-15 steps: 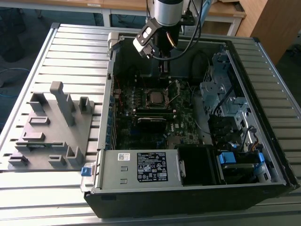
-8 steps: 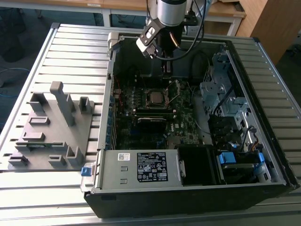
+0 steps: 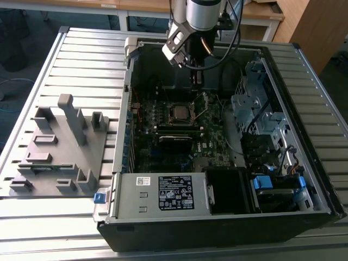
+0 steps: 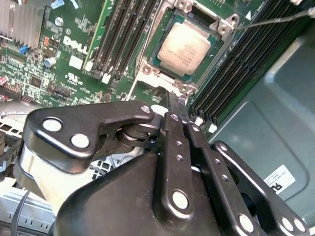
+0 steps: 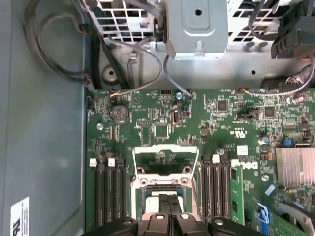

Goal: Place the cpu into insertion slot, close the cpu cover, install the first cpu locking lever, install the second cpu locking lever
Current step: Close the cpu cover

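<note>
Overhead, hand [image 4: 175, 100] (fingers [image 4: 173, 137] together) near the cpu [image 4: 184, 46].

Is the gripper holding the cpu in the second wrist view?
No, the cpu lies seated in the insertion slot, clear of the shut tips of the gripper.

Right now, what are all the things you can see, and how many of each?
table: one, grey metal slats, under everything.
computer case: one, black, open, on the table.
fixture: one, grey, on the table, exterior view's left of the case.
motherboard: one, green, inside the case.
insertion slot: one, silvery rim, on the motherboard.
cpu: one, silver-grey, in the slot.
cpu cover: one, silvery, standing open beside the slot.
arm: one, silver, above the case.
fingers: two, black, shut, by the slot's edge.
</note>
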Tool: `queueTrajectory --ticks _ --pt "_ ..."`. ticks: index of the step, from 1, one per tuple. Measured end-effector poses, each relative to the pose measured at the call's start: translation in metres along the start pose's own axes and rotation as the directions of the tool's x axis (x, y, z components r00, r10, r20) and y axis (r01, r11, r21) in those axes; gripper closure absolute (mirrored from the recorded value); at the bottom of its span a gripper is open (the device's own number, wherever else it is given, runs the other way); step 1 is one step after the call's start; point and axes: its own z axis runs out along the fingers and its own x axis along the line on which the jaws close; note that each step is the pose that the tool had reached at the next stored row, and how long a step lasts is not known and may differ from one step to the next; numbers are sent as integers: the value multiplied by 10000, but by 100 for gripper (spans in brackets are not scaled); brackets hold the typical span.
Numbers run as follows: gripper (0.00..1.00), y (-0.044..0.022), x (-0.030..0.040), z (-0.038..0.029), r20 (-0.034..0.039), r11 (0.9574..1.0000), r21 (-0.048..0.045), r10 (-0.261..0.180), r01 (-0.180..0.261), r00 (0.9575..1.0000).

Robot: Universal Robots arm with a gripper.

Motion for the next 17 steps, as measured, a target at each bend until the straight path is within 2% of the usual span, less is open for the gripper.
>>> queueTrajectory --ticks 17 --pt "90 262 13 15 1 10000 0 0 0 10000"
